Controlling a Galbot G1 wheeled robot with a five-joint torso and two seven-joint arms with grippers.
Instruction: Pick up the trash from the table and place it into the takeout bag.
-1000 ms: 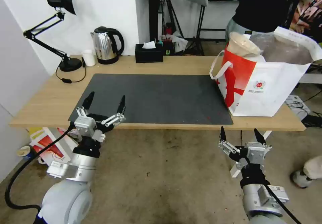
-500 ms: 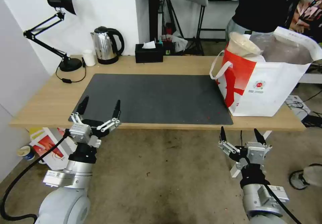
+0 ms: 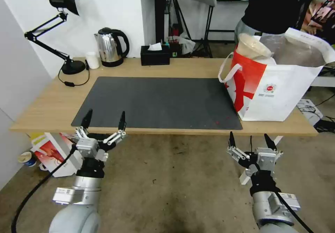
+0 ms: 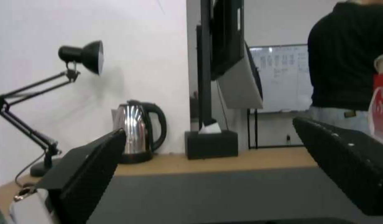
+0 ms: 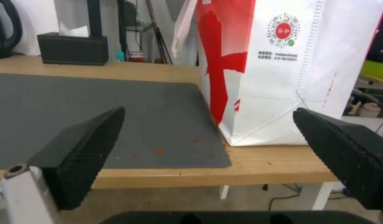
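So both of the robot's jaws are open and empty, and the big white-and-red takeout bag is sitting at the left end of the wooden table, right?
Not quite. The white-and-red boxy takeout bag stands at the right end of the light-wood table, as the head view shows. The rest holds: the left gripper and right gripper both hang open and empty, near the table's front edge.

Right tool (image 5: pixel 208 149): black ribbed fingers (image 5: pixel 81 152) spread wide, nothing between them.
Tabletop (image 5: pixel 266 168): light wood front edge, well below the fingers.
Mat (image 5: pixel 96 105): dark grey, flecked with small red crumbs.
Takeout bag (image 5: pixel 283 74): upright, its corner touching the mat's edge.
Tissue box (image 5: pixel 73 49): black, at the far side.
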